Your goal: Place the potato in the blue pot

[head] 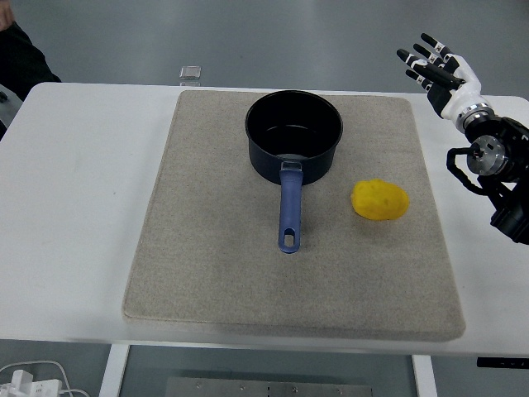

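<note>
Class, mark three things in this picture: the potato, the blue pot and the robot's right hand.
potato (380,200), head view, middle of its yellow body.
blue pot (289,217), head view, on its handle.
right hand (446,78), head view, on the palm, fingers spread.

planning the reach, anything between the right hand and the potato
Nothing: the head view shows only bare mat between the right hand and the potato.

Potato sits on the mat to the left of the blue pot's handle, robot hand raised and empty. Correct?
Not quite. The head view shows the potato on the mat to the right of the blue pot and its handle; the right robot hand is raised and empty.
</note>
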